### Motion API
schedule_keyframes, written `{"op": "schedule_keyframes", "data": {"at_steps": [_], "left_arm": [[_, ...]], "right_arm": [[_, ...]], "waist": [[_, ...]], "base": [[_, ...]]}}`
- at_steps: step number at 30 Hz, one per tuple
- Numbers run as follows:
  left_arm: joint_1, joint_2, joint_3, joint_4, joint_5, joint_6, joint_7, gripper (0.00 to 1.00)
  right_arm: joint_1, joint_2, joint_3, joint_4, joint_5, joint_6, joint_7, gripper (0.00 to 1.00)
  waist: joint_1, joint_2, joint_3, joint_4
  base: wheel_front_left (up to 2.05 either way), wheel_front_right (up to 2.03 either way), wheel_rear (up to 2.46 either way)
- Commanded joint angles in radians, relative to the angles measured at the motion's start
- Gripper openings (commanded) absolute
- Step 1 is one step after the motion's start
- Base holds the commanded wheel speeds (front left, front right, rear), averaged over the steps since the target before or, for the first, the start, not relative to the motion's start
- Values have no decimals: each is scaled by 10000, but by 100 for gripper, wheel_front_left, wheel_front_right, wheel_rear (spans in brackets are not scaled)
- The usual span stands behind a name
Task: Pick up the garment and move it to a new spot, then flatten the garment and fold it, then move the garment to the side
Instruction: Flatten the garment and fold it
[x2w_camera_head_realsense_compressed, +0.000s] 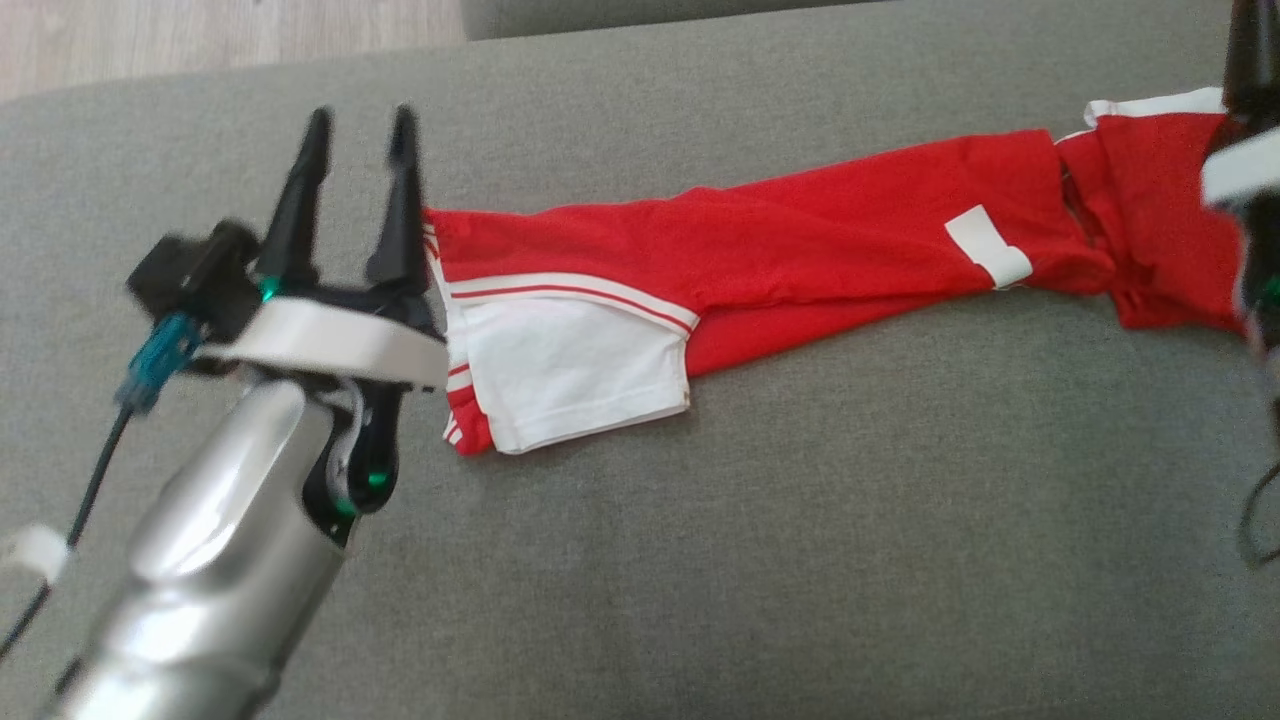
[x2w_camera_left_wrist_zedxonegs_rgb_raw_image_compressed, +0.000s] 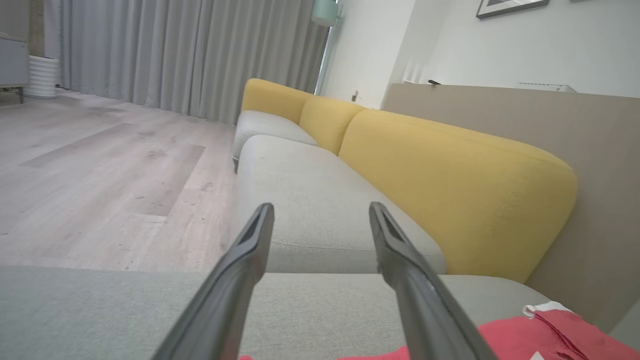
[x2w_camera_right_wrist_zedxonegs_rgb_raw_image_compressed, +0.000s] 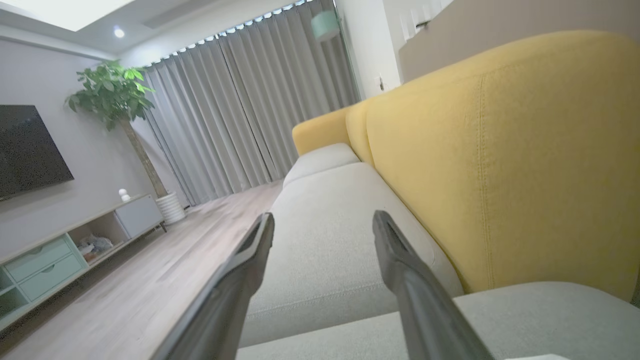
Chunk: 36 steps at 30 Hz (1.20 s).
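1. On the grey sofa seat (x2w_camera_head_realsense_compressed: 700, 560) lies the garment (x2w_camera_head_realsense_compressed: 800, 240). It is red with white parts, and it is pulled out into one long strip from left to right.
2. The left end of the garment has a big white piece with thin red lines. The red middle has a small white patch (x2w_camera_head_realsense_compressed: 988, 247) on it. The right end is bunched up and has a white edge.
3. The left gripper (x2w_camera_head_realsense_compressed: 362, 115) sits just beside the left end of the garment. Its two dark fingers point up and are spread apart, with nothing between them. I cannot tell if the finger next to the cloth touches it.
4. The left wrist view shows the same thing. The left gripper (x2w_camera_left_wrist_zedxonegs_rgb_raw_image_compressed: 321, 207) is wide apart and holds nothing. A bit of the red garment (x2w_camera_left_wrist_zedxonegs_rgb_raw_image_compressed: 550, 335) peeks in at the bottom right, low down beside one finger.
5. A dark and white part of the right arm (x2w_camera_head_realsense_compressed: 1240, 165) shows at the right edge of the head view, over the bunched end of the garment.
6. The right wrist view shows the right gripper (x2w_camera_right_wrist_zedxonegs_rgb_raw_image_compressed: 324, 216) with its fingers spread too, and nothing is pinched between them. Past them is more grey seat.
7. Yellow back cushions (x2w_camera_left_wrist_zedxonegs_rgb_raw_image_compressed: 450, 190) stand along the back of the sofa.
8. Near the sofa is a pale wood floor (x2w_camera_left_wrist_zedxonegs_rgb_raw_image_compressed: 100, 175), with long grey curtains (x2w_camera_left_wrist_zedxonegs_rgb_raw_image_compressed: 175, 50) behind it.
9. A green plant (x2w_camera_right_wrist_zedxonegs_rgb_raw_image_compressed: 112, 92) stands by the curtains, with a dark TV (x2w_camera_right_wrist_zedxonegs_rgb_raw_image_compressed: 25, 150) on the wall next to it.
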Motion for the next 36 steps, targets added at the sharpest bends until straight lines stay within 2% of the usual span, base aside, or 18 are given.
{"op": "schedule_keyframes", "data": {"at_steps": [1,4,7,11,19,25,30,36], "left_arm": [[-32,112,856,-377,388,109,-80,100],[916,-395,1742,-569,1277,90,-85,100],[1765,-852,2252,-531,2146,-103,-86,100],[2604,-1453,2736,-315,3124,-432,-87,100],[3225,-2337,3511,-176,4286,-1095,-88,100],[3005,-2676,3888,-159,4893,-1626,-89,100],[2672,-2821,4057,-169,5191,-1948,-89,100],[2403,-2925,4014,-79,5387,-2199,-89,100]], "right_arm": [[742,397,-361,-622,-531,-9,-103,100],[2170,1659,-1730,-1756,-1787,-9,-104,100],[3390,2828,-2511,-2548,-2767,-9,-105,100],[4527,3587,-2843,-2967,-3856,-9,-105,100],[5091,3902,-3131,-3296,-4268,-9,-106,100],[4654,3927,-3380,-3324,-4624,-9,-100,100],[3669,3804,-4291,-2577,-5352,-9,405,100],[2356,3756,-5803,-963,-6226,-9,1517,100]], "waist": [[1,-1,-69,-24],[1,-1,-174,-49],[1,-1,-237,-43],[1,-1,-274,-17],[1,-1,-96,55],[1,-1,456,172],[1,-1,1067,338],[1,-1,1545,613]], "base": [[0,0,0],[0,0,0],[0,0,0],[0,0,0],[0,0,0],[0,0,0],[0,0,0],[0,0,0]]}}
